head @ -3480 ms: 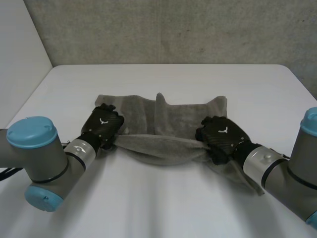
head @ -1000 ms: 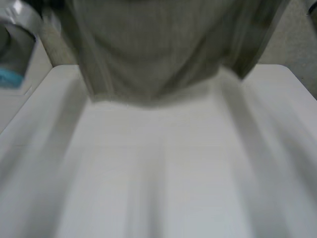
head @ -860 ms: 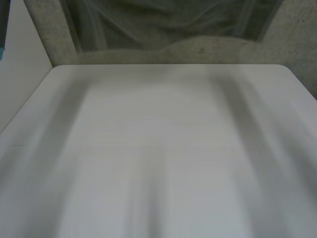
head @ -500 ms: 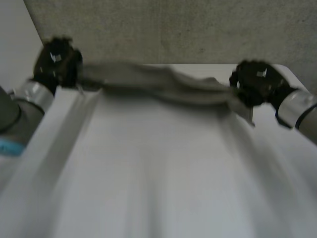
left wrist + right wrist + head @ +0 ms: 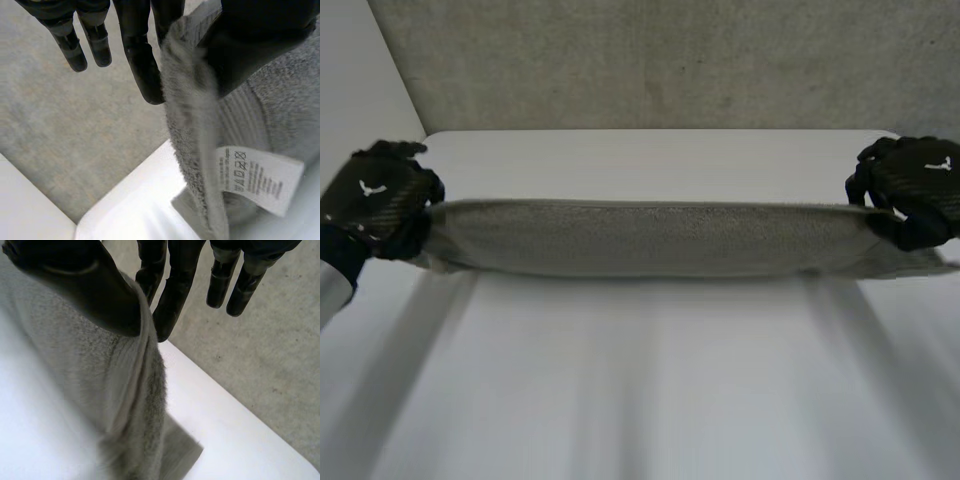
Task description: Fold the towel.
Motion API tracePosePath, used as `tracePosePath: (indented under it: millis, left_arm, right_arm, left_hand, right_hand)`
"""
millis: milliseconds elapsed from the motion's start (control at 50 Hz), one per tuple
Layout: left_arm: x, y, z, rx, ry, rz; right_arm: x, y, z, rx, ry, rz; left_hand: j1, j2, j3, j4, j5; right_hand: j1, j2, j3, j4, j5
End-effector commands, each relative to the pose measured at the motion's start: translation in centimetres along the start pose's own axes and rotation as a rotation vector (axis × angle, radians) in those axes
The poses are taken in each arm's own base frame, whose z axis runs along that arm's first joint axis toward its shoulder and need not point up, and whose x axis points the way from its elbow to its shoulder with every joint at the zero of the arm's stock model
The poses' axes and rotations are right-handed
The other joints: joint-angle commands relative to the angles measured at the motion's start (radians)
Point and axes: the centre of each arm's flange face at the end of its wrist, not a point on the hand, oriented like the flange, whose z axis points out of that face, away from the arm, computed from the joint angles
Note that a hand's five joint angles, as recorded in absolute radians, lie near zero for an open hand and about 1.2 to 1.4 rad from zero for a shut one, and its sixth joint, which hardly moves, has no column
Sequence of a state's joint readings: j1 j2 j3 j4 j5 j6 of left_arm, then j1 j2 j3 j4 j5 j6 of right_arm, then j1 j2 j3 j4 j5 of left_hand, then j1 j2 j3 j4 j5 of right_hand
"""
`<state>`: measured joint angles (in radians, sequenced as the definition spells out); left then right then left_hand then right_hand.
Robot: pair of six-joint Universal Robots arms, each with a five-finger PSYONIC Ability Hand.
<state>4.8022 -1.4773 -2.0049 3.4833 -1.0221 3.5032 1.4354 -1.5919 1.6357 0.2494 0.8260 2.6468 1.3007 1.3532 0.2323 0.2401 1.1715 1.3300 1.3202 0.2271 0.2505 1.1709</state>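
Observation:
A grey towel [image 5: 650,238] is stretched taut in a long band above the white table [image 5: 650,380], held at both ends. My left hand [image 5: 378,198] grips its left end; in the left wrist view the thumb [image 5: 260,40] pinches the towel's edge [image 5: 192,145] against the fingers [image 5: 140,55], and a white care label [image 5: 257,177] hangs below. My right hand [image 5: 910,188] grips the right end; in the right wrist view its thumb [image 5: 85,285] presses the towel [image 5: 120,390] against the fingers [image 5: 172,295].
A grey textured wall [image 5: 660,60] stands behind the table's far edge. The table's surface [image 5: 650,400] lies bare below the towel. The rounded far corners of the table sit close to both hands.
The towel was swung high in front of the camera, then came down. Both hands have moved apart and toward me, pulling the towel out flat and taut.

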Motion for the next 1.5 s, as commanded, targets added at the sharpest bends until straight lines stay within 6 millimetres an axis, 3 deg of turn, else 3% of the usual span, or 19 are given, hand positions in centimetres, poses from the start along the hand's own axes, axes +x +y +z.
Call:
tracePosePath:
  millis: [20,40,140,200,240,400,560,800,880,920,940,980,1020,1060,1160,1260,1380,1460,1500]
  left_arm:
    - [-0.1,1.7,3.7,-0.032,0.054,-0.026]
    - [-0.1,1.7,3.7,-0.032,0.054,-0.026]
    - [2.6,4.5,7.7,-0.079,0.141,-0.053]
    - [2.4,5.3,8.6,-0.092,0.125,-0.054]
    - [2.5,6.9,10.2,-0.119,0.101,-0.055]
    - [2.6,8.7,13.2,-0.120,0.074,-0.043]
    - [2.3,9.9,15.0,-0.117,0.047,-0.034]
    - [2.4,10.8,15.3,-0.145,0.029,-0.038]
    - [2.4,10.9,15.3,-0.145,0.029,-0.038]
    - [2.4,11.0,15.3,-0.149,0.028,-0.039]
    - [2.4,11.0,15.3,-0.149,0.028,-0.039]
    - [2.3,11.0,15.3,-0.158,0.010,-0.037]
    - [2.3,10.8,15.3,-0.159,-0.006,-0.032]
    - [2.2,10.6,15.4,-0.159,-0.021,-0.029]
    - [1.6,9.7,15.4,-0.145,-0.053,-0.021]
    - [1.0,8.0,14.9,-0.125,-0.075,-0.016]
    - [1.3,6.4,11.9,-0.172,-0.076,-0.040]
    - [2.1,5.3,8.7,-0.190,-0.058,-0.049]
    - [2.4,5.1,7.8,-0.191,-0.058,-0.052]
  right_arm:
    - [2.1,2.3,4.5,-0.046,-0.035,0.012]
    - [2.1,2.3,4.5,-0.046,-0.035,0.012]
    - [1.2,4.2,8.8,-0.084,-0.078,-0.089]
    - [1.3,5.5,10.3,-0.098,-0.088,-0.109]
    - [1.4,6.0,11.0,-0.098,-0.088,-0.119]
    - [2.6,8.2,13.9,-0.055,-0.026,-0.156]
    - [3.0,9.5,16.0,-0.029,0.023,-0.177]
    - [2.7,11.3,18.2,0.008,0.065,-0.147]
    - [2.4,11.6,18.4,0.004,0.058,-0.144]
    - [2.2,11.8,18.5,0.000,0.053,-0.140]
    - [2.1,11.9,18.5,-0.003,0.053,-0.137]
    - [2.0,12.1,18.6,-0.009,0.058,-0.136]
    - [2.4,12.0,18.3,-0.032,0.101,-0.136]
    - [2.6,11.9,18.2,-0.045,0.135,-0.139]
    - [3.1,10.6,17.5,-0.055,0.201,-0.149]
    - [3.3,7.1,14.8,-0.018,0.240,-0.130]
    - [2.4,4.7,11.5,0.020,0.240,-0.030]
    - [1.0,5.0,10.0,-0.004,0.207,0.011]
    - [-0.7,6.4,8.7,-0.069,0.150,0.049]
  left_hand:
    - [0.096,0.043,-0.058,-0.066,0.050]
    - [0.096,0.043,-0.058,-0.066,0.050]
    - [0.096,0.043,-0.058,-0.066,0.050]
    - [0.096,0.043,-0.058,-0.066,0.050]
    - [0.096,0.043,-0.058,-0.066,0.050]
    - [0.096,0.043,-0.058,-0.066,0.050]
    - [0.096,0.043,-0.058,-0.066,0.050]
    - [0.096,0.043,-0.058,-0.066,0.050]
    - [0.096,0.043,-0.058,-0.066,0.050]
    - [-0.313,-0.365,-0.058,-0.066,-0.358]
    - [-0.315,-0.368,-0.058,-0.066,-0.360]
    - [-0.966,-1.019,-0.058,-0.066,-1.011]
    - [-1.118,-1.171,-0.058,-0.066,-1.163]
    - [-1.111,-1.163,-0.058,-0.066,-1.156]
    - [-1.114,-1.166,-0.058,-0.066,-1.159]
    - [-1.114,-1.166,-0.058,-0.066,-1.159]
    - [-1.087,-1.140,-0.058,-0.066,-1.132]
    - [-1.087,-1.140,-0.058,-0.066,-1.132]
    - [-1.090,-1.143,-0.058,-0.066,-1.135]
  right_hand:
    - [0.066,0.076,-0.053,-0.076,0.051]
    - [0.066,0.076,-0.053,-0.076,0.051]
    - [0.066,0.076,-0.053,-0.076,0.051]
    - [0.066,0.076,-0.053,-0.076,0.051]
    - [0.066,0.076,-0.053,-0.076,0.051]
    - [0.066,0.076,-0.053,-0.076,0.051]
    - [0.066,0.076,-0.053,-0.076,0.051]
    - [0.066,0.076,-0.053,-0.076,0.051]
    - [0.066,0.076,-0.053,-0.076,0.051]
    - [0.066,0.076,-0.053,-0.076,0.051]
    - [0.066,0.076,-0.053,-0.076,0.051]
    - [-0.018,-0.008,-0.053,-0.076,-0.033]
    - [-1.011,-1.001,-0.053,-0.076,-1.026]
    - [-1.155,-1.146,-0.053,-0.076,-1.171]
    - [-1.155,-1.146,-0.053,-0.076,-1.171]
    - [-1.155,-1.146,-0.053,-0.076,-1.171]
    - [-1.155,-1.146,-0.053,-0.076,-1.171]
    - [-1.155,-1.146,-0.053,-0.076,-1.171]
    - [-1.155,-1.146,-0.053,-0.076,-1.171]
